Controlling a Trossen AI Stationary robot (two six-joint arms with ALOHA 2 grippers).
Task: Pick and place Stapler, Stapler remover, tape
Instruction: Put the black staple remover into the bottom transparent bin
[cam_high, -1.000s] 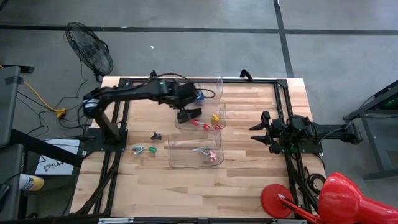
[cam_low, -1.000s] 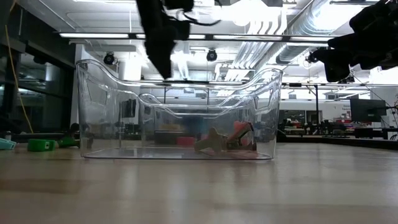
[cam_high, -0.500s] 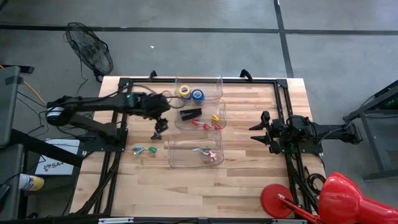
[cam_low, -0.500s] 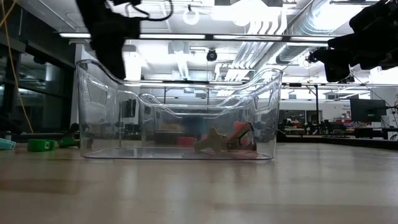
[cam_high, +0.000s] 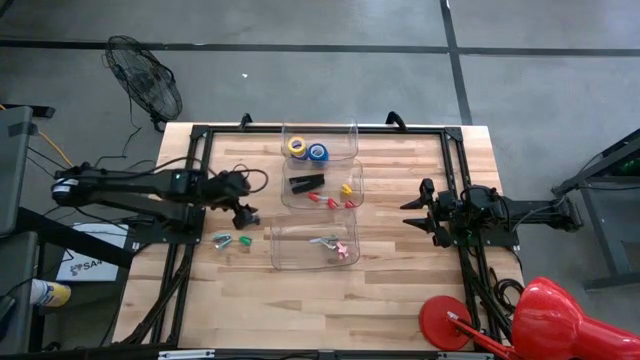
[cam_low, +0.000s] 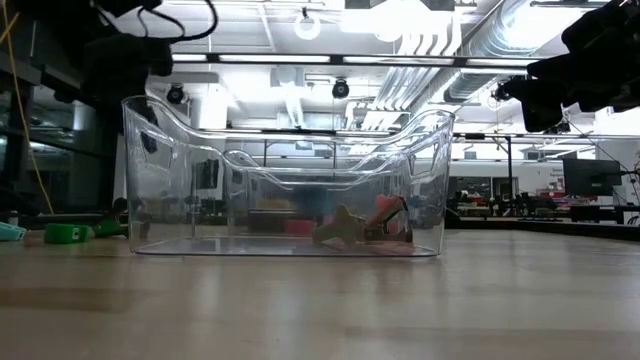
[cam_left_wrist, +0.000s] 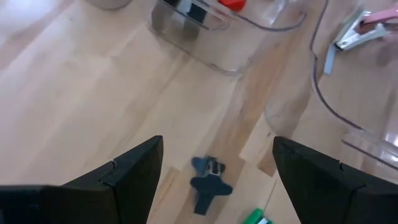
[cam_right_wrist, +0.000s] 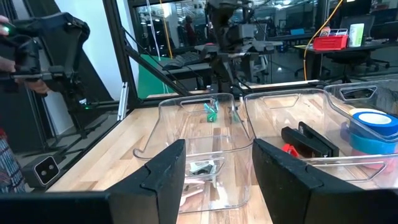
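Note:
My left gripper (cam_high: 243, 212) (cam_left_wrist: 217, 144) hangs open above a dark staple remover (cam_left_wrist: 208, 184) (cam_high: 251, 217), which lies flat on the table; its fingers stand to either side without touching it. The black stapler (cam_high: 306, 183) lies in the middle clear bin (cam_high: 352, 190). A yellow tape roll (cam_high: 296, 146) and a blue tape roll (cam_high: 318, 152) sit in the far bin (cam_high: 350, 135). My right gripper (cam_high: 424, 210) (cam_right_wrist: 214, 180) waits open at the table's right side.
The near clear bin (cam_high: 280, 250) holds a grey and a pink staple remover (cam_high: 335, 247). A teal item (cam_high: 222, 239) and a green item (cam_high: 243, 241) lie on the table near the left gripper. Small red and yellow items (cam_high: 335, 197) lie in the middle bin.
My left gripper has drawn back from over the middle bin toward the table's left edge and a little nearer, sinking and rolling as it went. It now hangs over the dark staple remover, still open. The black stapler stays in the middle bin.

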